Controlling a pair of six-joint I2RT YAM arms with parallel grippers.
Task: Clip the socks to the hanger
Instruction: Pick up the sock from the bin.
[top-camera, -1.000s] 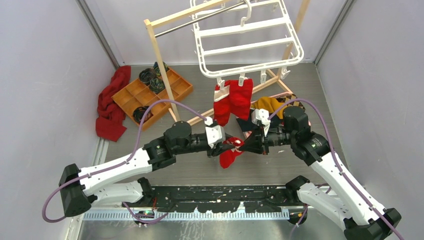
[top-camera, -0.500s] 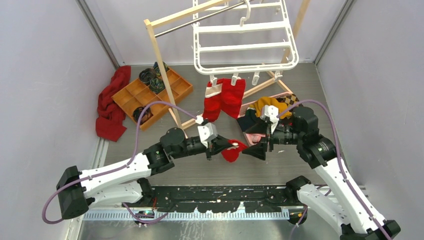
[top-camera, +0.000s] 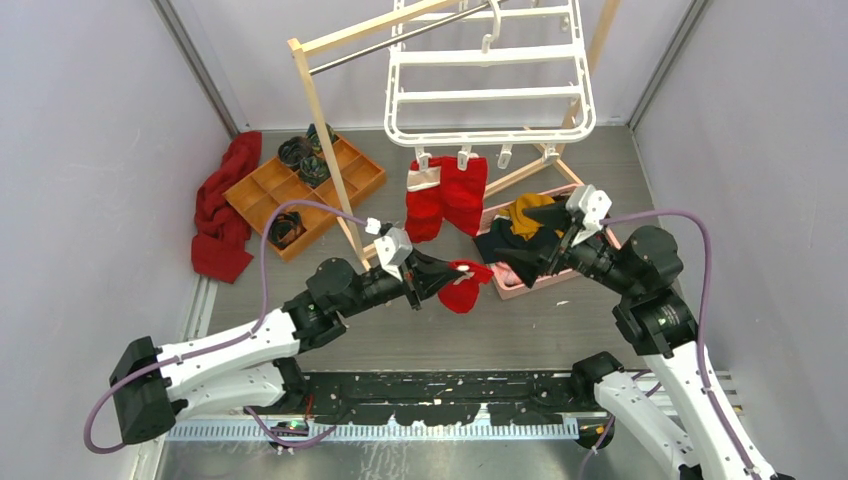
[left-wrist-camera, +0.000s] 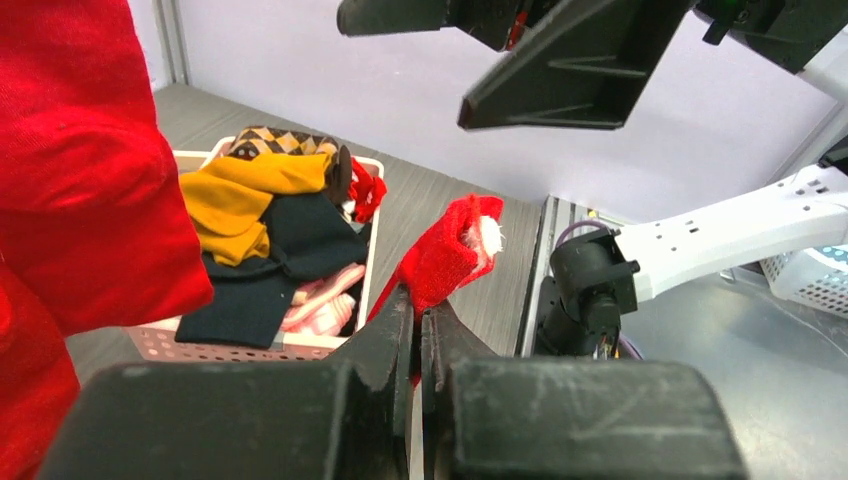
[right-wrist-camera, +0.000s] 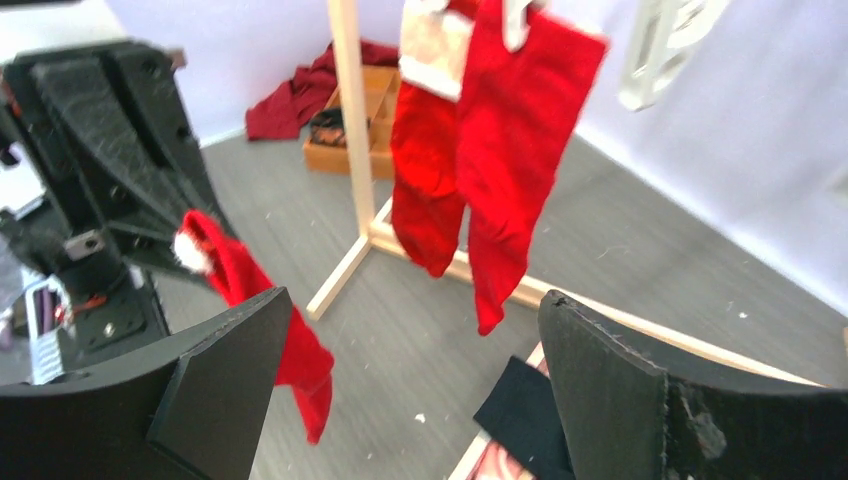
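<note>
The white hanger hangs from the wooden rack's rod. Two red socks are clipped along its near edge, one with a white cuff. My left gripper is shut on a third red sock, which dangles above the floor; in the left wrist view the sock rises from between the closed jaws. My right gripper stands wide open over the basket, apart from the sock. In the right wrist view nothing lies between its fingers; the held sock is at left and the clipped socks ahead.
A pink basket of mustard, dark and checkered garments sits under the right gripper. The wooden rack's post stands left of the hanging socks. A wooden tray of rolled socks and a dark red cloth lie at the far left.
The right gripper let go of the sock, opened wide and drew back to the right over the basket. The left gripper closed on the sock and carried it slightly left and up.
</note>
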